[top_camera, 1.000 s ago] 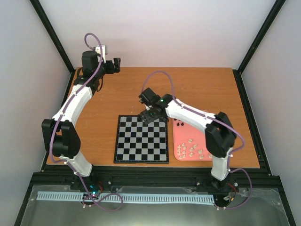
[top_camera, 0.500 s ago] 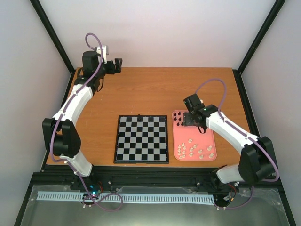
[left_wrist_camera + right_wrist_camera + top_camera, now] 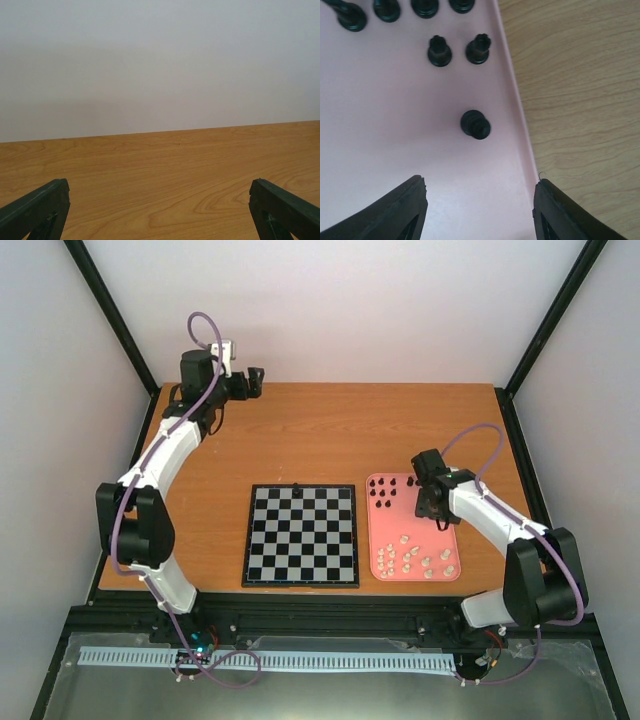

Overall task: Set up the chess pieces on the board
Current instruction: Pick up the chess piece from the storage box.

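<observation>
Hovering with jaws apart and empty, your right gripper (image 3: 480, 192) faces a lone black piece (image 3: 475, 124) inside the pink tray (image 3: 380, 110), near its right wall. It looks light, hard and slippery; pinch its narrow stem gently.

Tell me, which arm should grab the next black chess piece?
Right. The right gripper hangs open over the pink tray, a black piece just ahead. The left gripper is far off at the table's back corner.
</observation>
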Motion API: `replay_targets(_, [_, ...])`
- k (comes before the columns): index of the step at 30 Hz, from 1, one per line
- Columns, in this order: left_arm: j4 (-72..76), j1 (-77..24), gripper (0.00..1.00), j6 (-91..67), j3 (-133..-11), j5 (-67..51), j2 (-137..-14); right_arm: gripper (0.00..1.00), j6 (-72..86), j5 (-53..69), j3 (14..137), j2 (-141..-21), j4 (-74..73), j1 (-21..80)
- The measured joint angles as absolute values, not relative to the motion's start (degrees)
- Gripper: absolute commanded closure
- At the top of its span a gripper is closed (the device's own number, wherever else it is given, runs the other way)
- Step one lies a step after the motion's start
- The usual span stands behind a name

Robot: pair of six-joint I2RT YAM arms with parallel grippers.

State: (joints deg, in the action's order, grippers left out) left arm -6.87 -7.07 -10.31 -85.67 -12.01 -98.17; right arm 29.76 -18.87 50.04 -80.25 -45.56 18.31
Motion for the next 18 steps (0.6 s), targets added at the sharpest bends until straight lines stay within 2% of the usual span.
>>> replay_targets(18, [-6.9, -7.1, 0.0, -10.3, -85.9, -12.5, -99.2, 0.55, 26.0, -15.5, 49.4, -84.4, -39.5, 12.4])
